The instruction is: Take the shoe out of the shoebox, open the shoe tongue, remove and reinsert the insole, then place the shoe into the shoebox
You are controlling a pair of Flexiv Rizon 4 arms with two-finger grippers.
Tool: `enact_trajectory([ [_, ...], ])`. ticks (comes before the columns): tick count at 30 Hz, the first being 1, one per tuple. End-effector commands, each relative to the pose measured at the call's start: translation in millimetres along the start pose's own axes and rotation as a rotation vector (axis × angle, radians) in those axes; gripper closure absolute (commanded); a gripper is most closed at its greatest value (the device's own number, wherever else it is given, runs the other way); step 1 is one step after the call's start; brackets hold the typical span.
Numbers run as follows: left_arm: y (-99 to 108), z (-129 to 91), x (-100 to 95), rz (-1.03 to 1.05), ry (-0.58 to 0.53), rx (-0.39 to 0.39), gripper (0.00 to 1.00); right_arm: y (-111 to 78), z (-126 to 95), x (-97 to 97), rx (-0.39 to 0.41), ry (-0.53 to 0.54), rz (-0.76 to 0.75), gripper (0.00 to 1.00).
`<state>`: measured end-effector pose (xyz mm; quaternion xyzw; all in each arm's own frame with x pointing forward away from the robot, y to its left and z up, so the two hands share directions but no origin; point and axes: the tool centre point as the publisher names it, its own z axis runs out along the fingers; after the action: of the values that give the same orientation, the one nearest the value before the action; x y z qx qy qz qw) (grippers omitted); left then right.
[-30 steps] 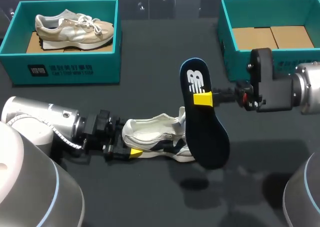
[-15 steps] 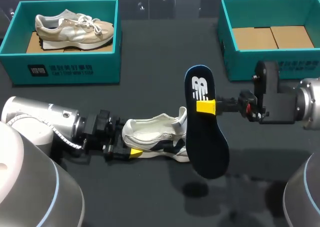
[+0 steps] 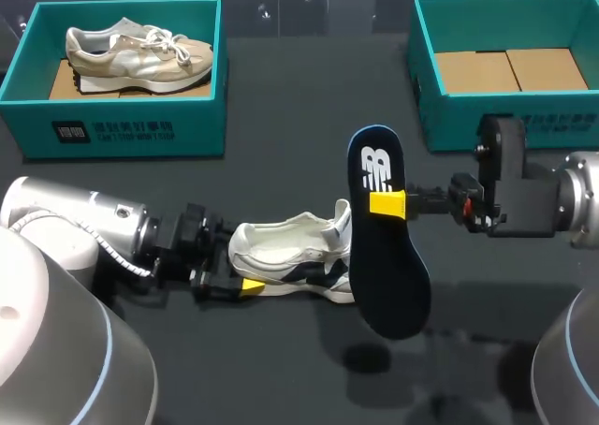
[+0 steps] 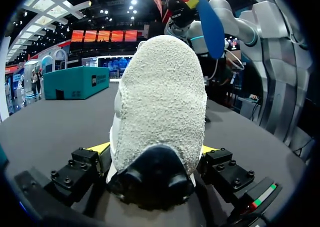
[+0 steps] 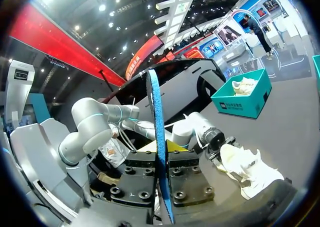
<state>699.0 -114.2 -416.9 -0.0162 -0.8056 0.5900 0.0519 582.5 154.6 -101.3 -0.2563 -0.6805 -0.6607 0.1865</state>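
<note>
An exhibition hall: high ceiling with spotlights (image 4: 132, 2), red banners (image 5: 50, 37), lit display screens (image 4: 107, 35) beyond the black table (image 3: 281, 97).

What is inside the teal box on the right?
Only its brown cardboard floor shows inside the right shoebox; the near wall hides the floor's front strip.

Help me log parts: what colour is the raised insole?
The insole is dark navy with a white logo and blue edge; head view shows it best.
</note>
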Motion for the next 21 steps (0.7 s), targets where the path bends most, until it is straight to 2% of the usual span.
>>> enact_trajectory([
  [1,-7,-10,2.1,0.001,0.003,-0.046,0.00,-1.2,0,1.9,-0.001,-0.004,0.001,1.00],
  [4,-9,-16,1.9,-0.001,-0.006,-0.133,0.00,-1.2,0,1.9,-0.001,-0.004,0.001,1.00],
  [6,-10,-24,5.4,0.036,-0.004,-0.234,0.00,-1.2,0,1.9,-0.001,-0.004,0.001,1.00],
  [21,-10,-24,5.4,0.036,-0.004,-0.234,0.00,-1.2,0,1.9,-0.001,-0.004,0.001,1.00],
])
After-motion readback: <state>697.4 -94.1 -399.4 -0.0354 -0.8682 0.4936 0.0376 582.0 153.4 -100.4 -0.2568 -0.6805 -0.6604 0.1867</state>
